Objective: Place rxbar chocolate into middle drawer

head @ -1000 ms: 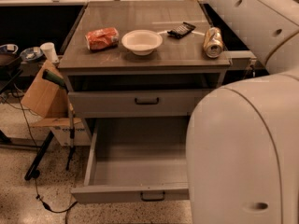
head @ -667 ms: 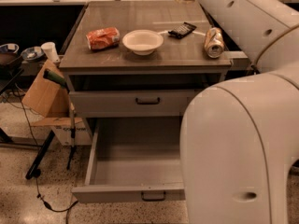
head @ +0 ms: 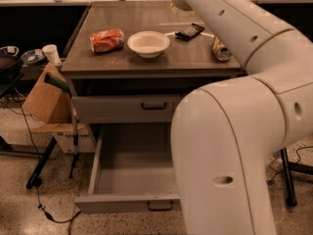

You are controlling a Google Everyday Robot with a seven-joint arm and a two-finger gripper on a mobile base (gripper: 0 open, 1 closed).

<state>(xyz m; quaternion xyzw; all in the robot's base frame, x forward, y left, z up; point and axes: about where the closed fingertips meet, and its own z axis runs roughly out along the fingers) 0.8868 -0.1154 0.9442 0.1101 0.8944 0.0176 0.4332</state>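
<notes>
**Current state.** The rxbar chocolate (head: 190, 31) lies flat on the worktop (head: 122, 62), in the back-right quarter, just right of the white bowl (head: 148, 43) and apart from it. Nothing holds the bar. The orange-red snack bag (head: 106, 39) lies left of the bowl. The tan drink can (head: 221, 50) lies on its side near the right edge, partly hidden by the arm (head: 244, 38).

**Tool.** The arm rises from the lower right and crosses above the right edge toward the back edge, where its last visible link meets the top of the view. The gripper lies past that point and is not visible, so whether it is apart or together cannot be told.

**Governing relation.** The bar lies just forward of the arm's visible end and slightly to its right, toward the front edge. The bar's long axis runs diagonally, from front-left to back-right. A grasp probably needs the gripper brought forward over the bar and turned to close across the short axis.

**Destination.** The middle drawer (head: 132, 177) stands pulled out below the front edge, its tray showing nothing inside. The arm's lower body hides its right part. The closed upper drawer front (head: 117, 109) sits between it and the worktop.

**Progress.** Judged from this layout, the pick is not yet made.
</notes>
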